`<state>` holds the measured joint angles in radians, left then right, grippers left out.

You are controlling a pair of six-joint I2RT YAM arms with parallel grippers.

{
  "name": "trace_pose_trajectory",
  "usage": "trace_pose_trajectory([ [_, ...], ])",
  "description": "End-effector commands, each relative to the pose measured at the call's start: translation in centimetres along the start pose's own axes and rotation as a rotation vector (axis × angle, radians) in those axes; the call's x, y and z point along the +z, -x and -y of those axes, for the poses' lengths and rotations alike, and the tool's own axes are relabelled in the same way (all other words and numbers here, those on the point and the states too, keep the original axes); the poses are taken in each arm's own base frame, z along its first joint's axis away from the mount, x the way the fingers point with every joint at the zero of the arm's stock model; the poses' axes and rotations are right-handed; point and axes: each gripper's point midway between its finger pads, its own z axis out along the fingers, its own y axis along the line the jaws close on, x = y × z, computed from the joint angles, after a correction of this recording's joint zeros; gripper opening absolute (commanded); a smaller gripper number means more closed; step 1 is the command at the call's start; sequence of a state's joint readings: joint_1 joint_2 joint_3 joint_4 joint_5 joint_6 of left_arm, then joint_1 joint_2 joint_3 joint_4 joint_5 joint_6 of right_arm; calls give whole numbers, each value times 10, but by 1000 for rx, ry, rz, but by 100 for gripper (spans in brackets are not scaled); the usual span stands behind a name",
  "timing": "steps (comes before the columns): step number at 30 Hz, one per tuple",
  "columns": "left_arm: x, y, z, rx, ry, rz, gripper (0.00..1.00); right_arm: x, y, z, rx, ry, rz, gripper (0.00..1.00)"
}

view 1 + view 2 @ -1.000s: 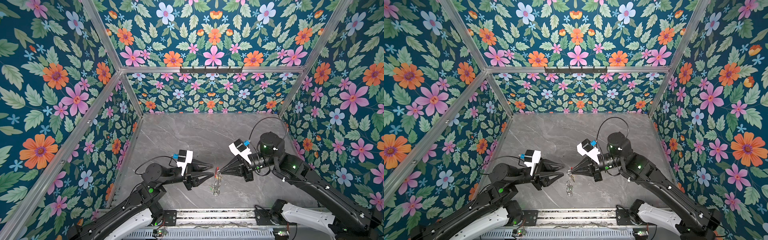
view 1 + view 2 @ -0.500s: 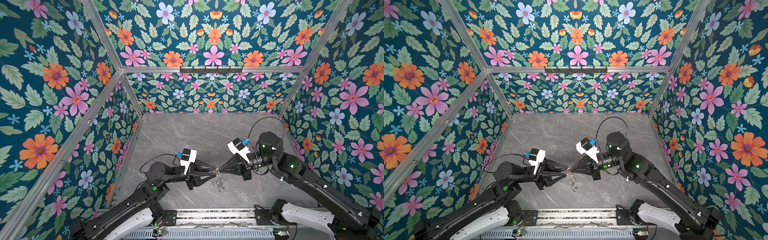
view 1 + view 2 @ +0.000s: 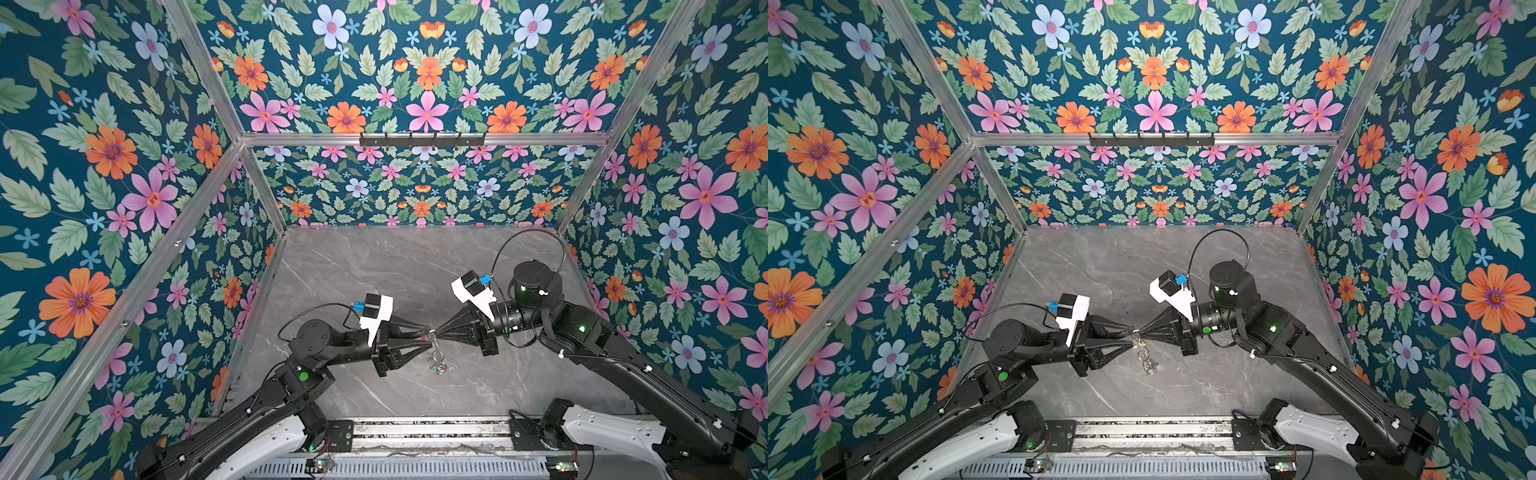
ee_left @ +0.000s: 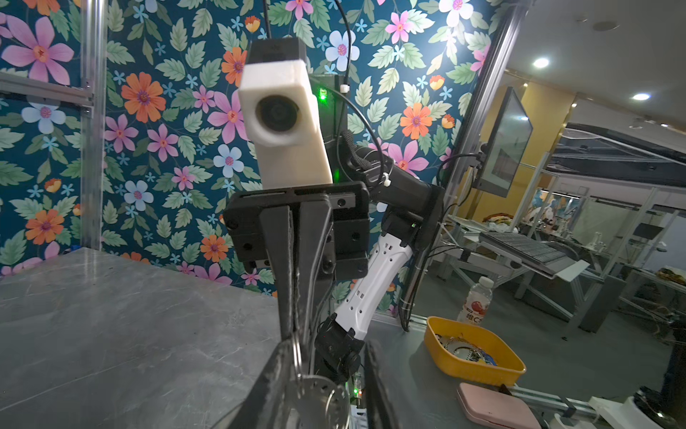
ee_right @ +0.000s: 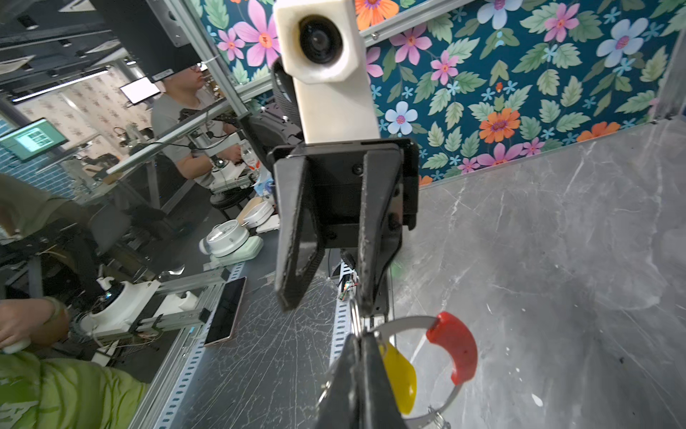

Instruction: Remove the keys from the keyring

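Firmly my right gripper [image 5: 362,338] clamps the thin grey metal keyring [image 5: 404,321].
Seems light, slippery; parted left gripper [image 5: 326,306] should pinch the flat yellow key [image 5: 402,375].

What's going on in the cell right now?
Both arms meet in mid-air over the grey table. The right gripper is shut on the keyring, with a yellow key hanging just beside its jaws. The left gripper faces it, jaws open, one fingertip at a small silver loop on the ring. The bunch hangs below them, and no key looks removed yet.
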<state>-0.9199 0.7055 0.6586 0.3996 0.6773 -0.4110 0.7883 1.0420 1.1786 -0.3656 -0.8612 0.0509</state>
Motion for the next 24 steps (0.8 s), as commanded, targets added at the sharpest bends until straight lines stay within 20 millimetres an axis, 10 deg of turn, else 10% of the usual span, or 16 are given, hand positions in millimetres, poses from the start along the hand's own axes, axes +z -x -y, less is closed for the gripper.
trace_pose_trajectory([
  [1,-4,-6,-17,23,111,-34,38,-1,-4,14,4,-88,-23,0],
  [24,1,-18,-42,43,222,-127,28,-3,-14,40,37,-230,-97,0],
])
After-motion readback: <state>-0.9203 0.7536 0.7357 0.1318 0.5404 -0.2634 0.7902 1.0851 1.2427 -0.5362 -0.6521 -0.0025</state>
